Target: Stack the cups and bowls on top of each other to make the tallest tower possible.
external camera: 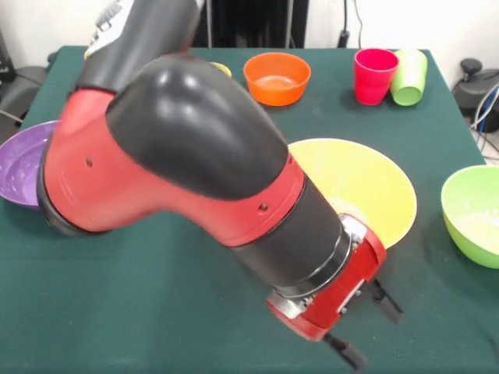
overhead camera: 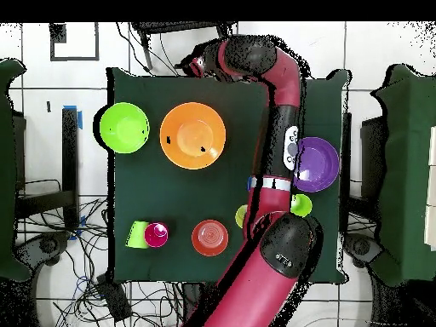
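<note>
My gripper [external camera: 368,326] hangs near the table's front edge, just in front of the large orange-yellow bowl [external camera: 366,183]; its two black fingers stand apart with nothing between them. In the overhead view the gripper [overhead camera: 194,66] is beyond that bowl [overhead camera: 187,136]. The large green bowl [external camera: 475,214] stands at the right, the purple bowl [external camera: 19,160] at the left, partly behind the arm. The red-orange bowl [external camera: 277,78] stands at the back. A red cup [external camera: 374,75] stands upright beside a leaning lime green cup [external camera: 409,76]. No stack shows.
My arm [external camera: 179,156] stretches across the table's middle and hides what lies under it. Overhead, small green [overhead camera: 301,204], yellow [overhead camera: 241,215] and blue [overhead camera: 252,183] pieces peek out beside the arm. Cables lie on the floor around the table.
</note>
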